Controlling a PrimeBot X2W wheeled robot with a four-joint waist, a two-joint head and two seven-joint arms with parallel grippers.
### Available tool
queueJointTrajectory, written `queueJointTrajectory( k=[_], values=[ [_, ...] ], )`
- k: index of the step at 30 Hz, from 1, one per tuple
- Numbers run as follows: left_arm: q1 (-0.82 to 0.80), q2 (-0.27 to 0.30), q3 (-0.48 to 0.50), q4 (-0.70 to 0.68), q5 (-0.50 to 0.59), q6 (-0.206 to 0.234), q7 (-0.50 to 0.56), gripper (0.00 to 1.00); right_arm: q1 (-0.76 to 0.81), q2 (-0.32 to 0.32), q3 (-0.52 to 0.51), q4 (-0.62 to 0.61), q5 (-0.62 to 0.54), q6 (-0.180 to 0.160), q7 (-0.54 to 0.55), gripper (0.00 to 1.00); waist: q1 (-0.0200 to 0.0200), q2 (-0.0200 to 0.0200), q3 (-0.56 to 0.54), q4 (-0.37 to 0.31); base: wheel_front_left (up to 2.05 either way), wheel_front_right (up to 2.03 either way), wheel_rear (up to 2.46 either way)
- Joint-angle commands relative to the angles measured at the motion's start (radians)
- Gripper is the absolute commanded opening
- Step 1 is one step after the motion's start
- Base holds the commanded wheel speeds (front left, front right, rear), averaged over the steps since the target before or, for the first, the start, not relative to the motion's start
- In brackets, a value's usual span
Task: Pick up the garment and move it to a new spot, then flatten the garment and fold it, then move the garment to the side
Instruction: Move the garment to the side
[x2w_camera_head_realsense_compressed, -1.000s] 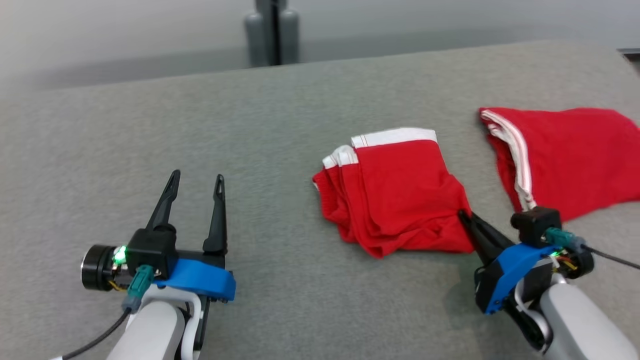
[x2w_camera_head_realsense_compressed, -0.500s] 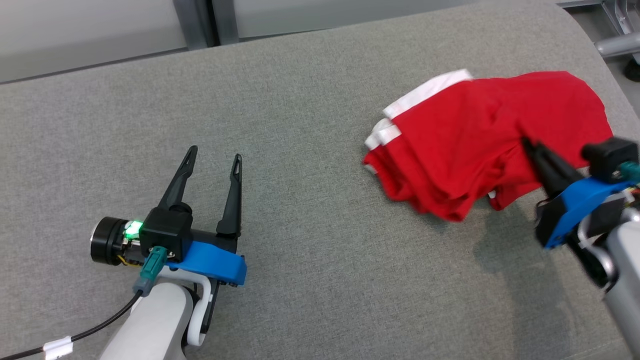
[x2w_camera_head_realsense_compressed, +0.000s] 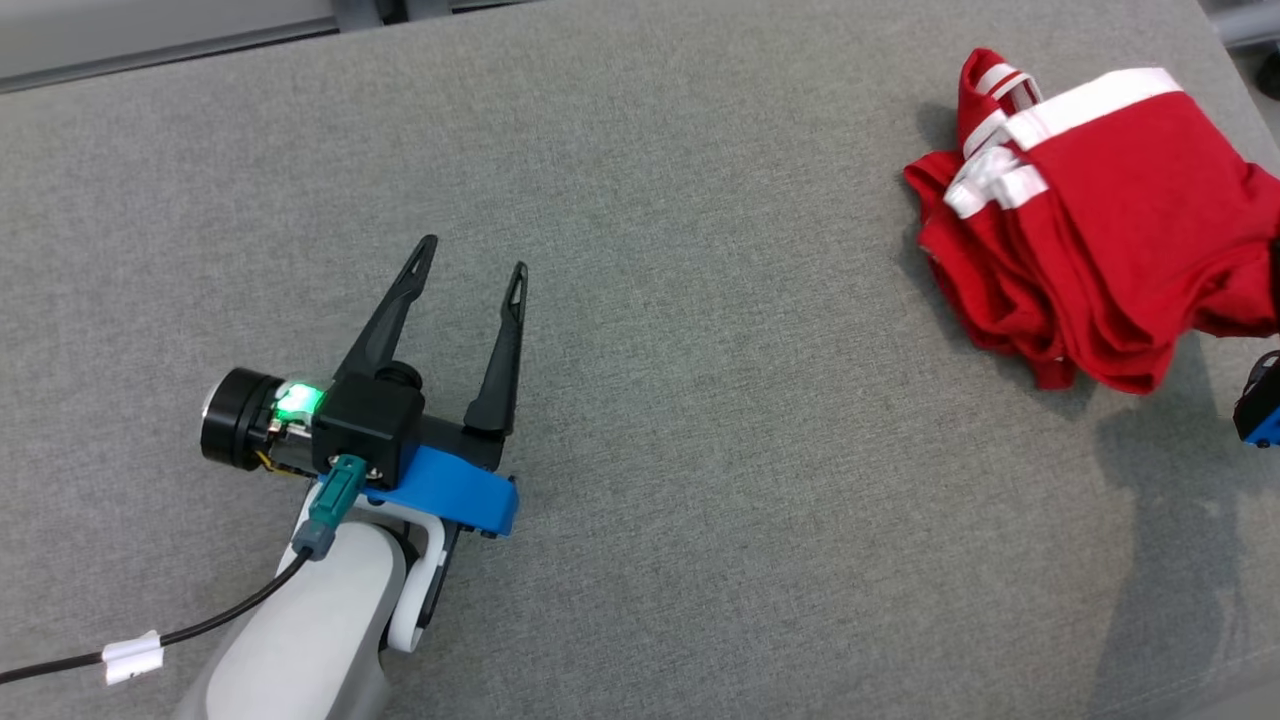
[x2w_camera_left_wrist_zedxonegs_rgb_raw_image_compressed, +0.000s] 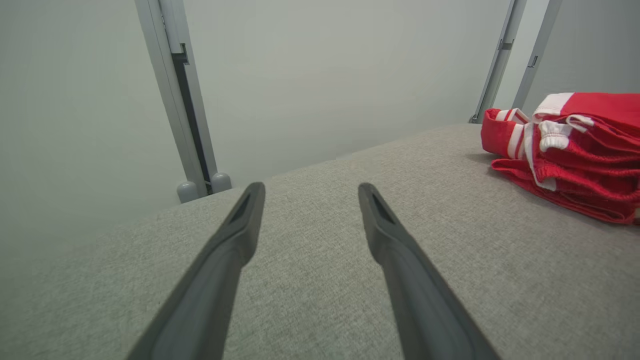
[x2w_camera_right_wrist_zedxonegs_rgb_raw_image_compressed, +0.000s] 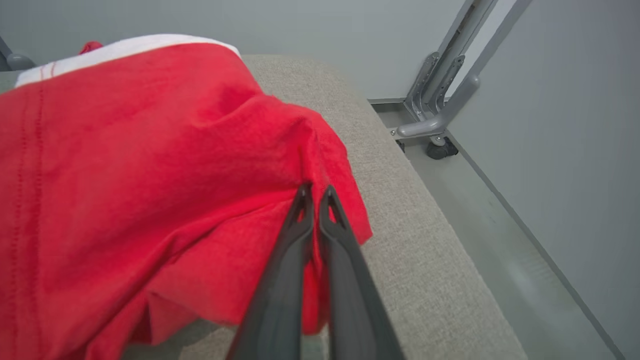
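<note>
**Fingers.** My right gripper (x2w_camera_right_wrist_zedxonegs_rgb_raw_image_compressed: 315, 192) has its jaws pressed together on a thin pinch of the red garment (x2w_camera_right_wrist_zedxonegs_rgb_raw_image_compressed: 150, 165), at the side nearest me. My left gripper (x2w_camera_head_realsense_compressed: 475, 254) has its jaws spread wide and holds nothing. It sits low over the grey padded surface (x2w_camera_head_realsense_compressed: 700, 300), well apart from the cloth.

**Risks, as I judge them:**
- The pinch takes only a small ridge of fabric. If it catches just the top layer, a pull would peel that layer off and undo the fold.
- The surface's right edge lies just beside the bundle, with floor below. Carrying it toward that edge could let a hanging corner drop over and drag the rest after it.
- A striped band (x2w_camera_head_realsense_compressed: 980, 95) shows at the far side of the bundle. I cannot tell whether it belongs to this garment or to another piece. Setting down on it would leave the stack lopsided.

**Garment.** It is bright red cloth with a white waistband (x2w_camera_head_realsense_compressed: 1095, 100) on the far side. It is folded in several loose layers with bunched, wrinkled edges, so it is not flat. It sits at the far right of the surface, with its near side raised at my pinch.
</note>
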Motion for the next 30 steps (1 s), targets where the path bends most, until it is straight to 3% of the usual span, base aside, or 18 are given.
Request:
queueJointTrajectory(
  k=[1, 9, 10, 11, 17, 19, 30],
  values=[
    [-0.02, 0.006, -0.003, -0.004, 0.007, -0.005, 0.004, 1.0, -0.019, 0.02, -0.032, 0.023, -0.001, 0.0, -0.012, 0.0, -0.0001, 0.0, 0.011, 0.003, 0.0, 0.0, 0.0],
    [-0.034, 0.019, -0.021, -0.009, 0.016, -0.009, 0.02, 1.0, -0.035, 0.1, -0.141, 0.117, -0.025, 0.0, -0.098, 0.0, -0.0001, 0.0, 0.033, -0.003, 0.0, 0.0, 0.0],
    [-0.033, 0.02, -0.022, -0.008, 0.015, -0.009, 0.021, 1.0, -0.032, 0.107, -0.144, 0.123, -0.03, 0.0, -0.112, 0.22, -0.0001, 0.0, 0.031, -0.004, 0.0, 0.0, 0.0],
    [-0.029, 0.022, -0.022, -0.006, 0.012, -0.009, 0.02, 1.0, -0.027, 0.115, -0.146, 0.127, -0.037, 0.0, -0.125, 1.0, -0.0001, 0.0, 0.027, -0.005, 0.0, 0.0, 0.0],
    [0.007, 0.015, -0.018, 0.006, -0.009, 0.001, 0.005, 1.0, 0.047, 0.138, -0.177, 0.09, -0.104, 0.0, -0.234, 1.0, -0.0001, 0.0, -0.031, 0.003, 0.0, 0.0, 0.0],
    [0.026, 0.011, -0.008, 0.011, -0.02, 0.012, -0.004, 1.0, 0.077, 0.175, -0.184, 0.041, -0.13, 0.0, -0.253, 1.0, -0.0001, 0.0, -0.061, 0.004, 0.0, 0.0, 0.0],
    [0.148, -0.002, 0.042, 0.01, -0.087, 0.063, -0.029, 1.0, 0.297, 0.327, -0.125, -0.27, -0.204, 0.0, -0.243, 1.0, -0.0001, 0.0, -0.205, 0.046, 0.0, 0.0, 0.0]
  ],
)
